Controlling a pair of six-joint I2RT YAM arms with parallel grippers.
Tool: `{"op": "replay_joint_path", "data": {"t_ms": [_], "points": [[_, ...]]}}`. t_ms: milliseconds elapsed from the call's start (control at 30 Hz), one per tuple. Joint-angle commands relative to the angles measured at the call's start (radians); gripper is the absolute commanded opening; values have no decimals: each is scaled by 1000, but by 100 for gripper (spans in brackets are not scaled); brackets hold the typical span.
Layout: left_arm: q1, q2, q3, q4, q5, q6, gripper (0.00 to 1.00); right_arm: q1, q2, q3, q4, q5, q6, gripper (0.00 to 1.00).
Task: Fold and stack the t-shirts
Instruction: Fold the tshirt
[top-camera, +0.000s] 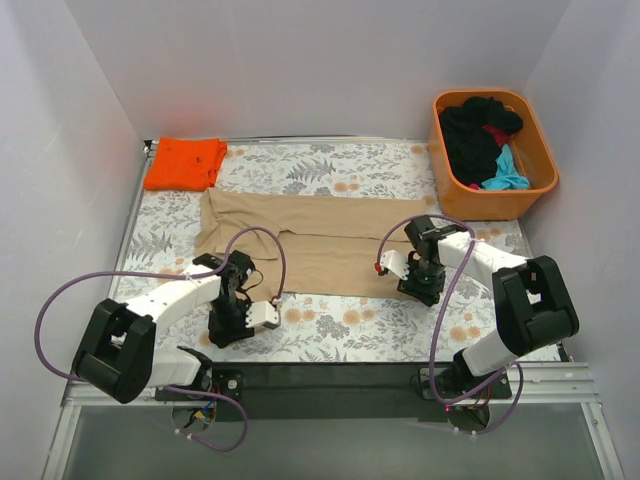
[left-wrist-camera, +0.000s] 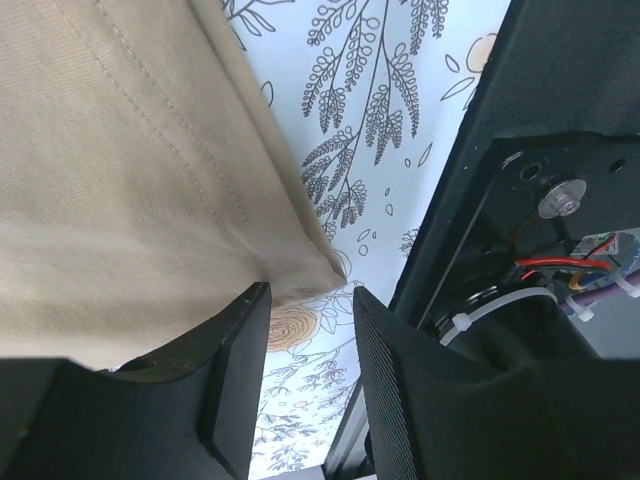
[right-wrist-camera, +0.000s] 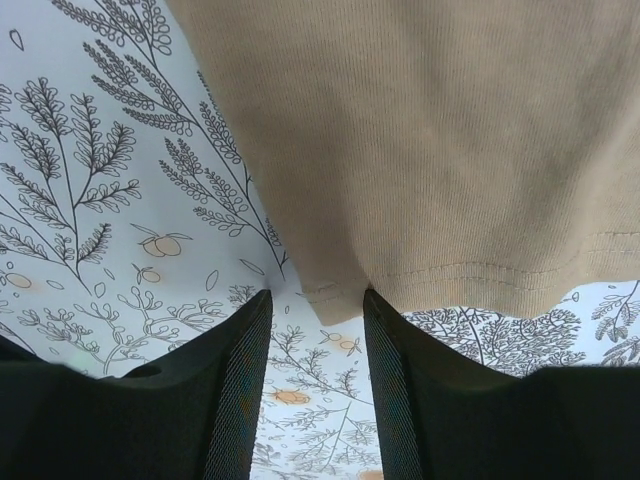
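Two robot arms are crouching over a tan shirt (top-camera: 300, 225) that is lying spread across the middle of the flowered table (top-camera: 340, 330), part-folded into a long band running from 9 to 3 o'clock. The left gripper (top-camera: 262, 312) is hovering released at the shirt's near corner, toward 7 o'clock, and in its wrist view the corner is sitting just beyond the parted fingers (left-wrist-camera: 235, 380), not yet pinched. The right gripper (top-camera: 390, 266) is likewise gaping, at the edge toward 4 o'clock, with the stitched hem lying right at its fingertips (right-wrist-camera: 400, 390). A folded orange shirt (top-camera: 185, 163) is waiting at 11 o'clock, and a heap of shirts (top-camera: 475, 135) is filling the tub (top-camera: 480, 200) at 1 o'clock. The likeliest slip appears to be a shallow bite: jaws closing this close to the hem could be catching one layer only, or the table covering beneath, and an uneven lift would be skewing the fold. The purple cable (top-camera: 255, 230) looping over the cloth could also be dragging it. Room looks open along the bare strip toward 12 o'clock, tighter at 6 o'clock beside the black rail (top-camera: 330, 378), and walls are closing in at 9 and 3 o'clock.
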Motion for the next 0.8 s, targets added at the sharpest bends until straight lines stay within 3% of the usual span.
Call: {"op": "replay_joint_path", "data": {"t_ms": [0,33,133,167,233,500,633,733,767], "points": [[-7,-11,21,16,12,-12,38,10,27,-27,58,12,-29,42],[-8,-13,9,27,3,-13,39,15,37,-47,78,44,-30,42],[-26,-11,-16,63,-14,-33,39,19,58,-72,108,61,-24,29],[-34,-8,-28,73,-16,-39,39,19,61,-72,109,61,-20,16],[-57,-8,-36,76,-7,-56,39,19,61,-73,108,57,-16,2],[-76,33,-44,102,-31,-93,42,19,50,-32,88,45,-4,1],[-108,60,-51,114,-97,-137,36,19,52,-1,74,23,0,1],[-137,66,-126,220,-229,-206,29,19,55,13,66,25,7,1],[-145,69,-146,246,-238,-214,22,19,57,14,65,25,7,1]]}}
